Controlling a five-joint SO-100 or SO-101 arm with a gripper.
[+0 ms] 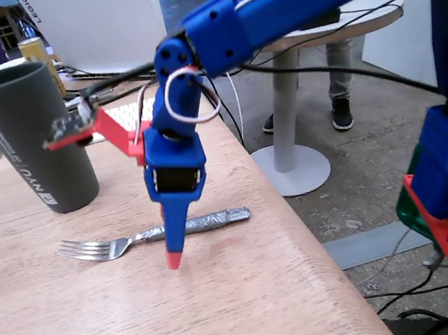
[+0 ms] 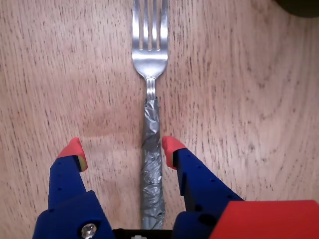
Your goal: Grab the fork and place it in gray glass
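Two red-tipped fingers [image 2: 169, 147] of the pincer [image 2: 122, 149] stand wide apart, holding nothing; between them lies the fork [image 2: 151, 124], long axis straight ahead, tines pointing away.

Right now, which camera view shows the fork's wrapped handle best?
The wrist view. There the fork lies straight up the picture and its crinkled wrapped handle runs between the fingertips of the open gripper. In the fixed view the fork appears small, and the gripper stands in front of part of its handle.
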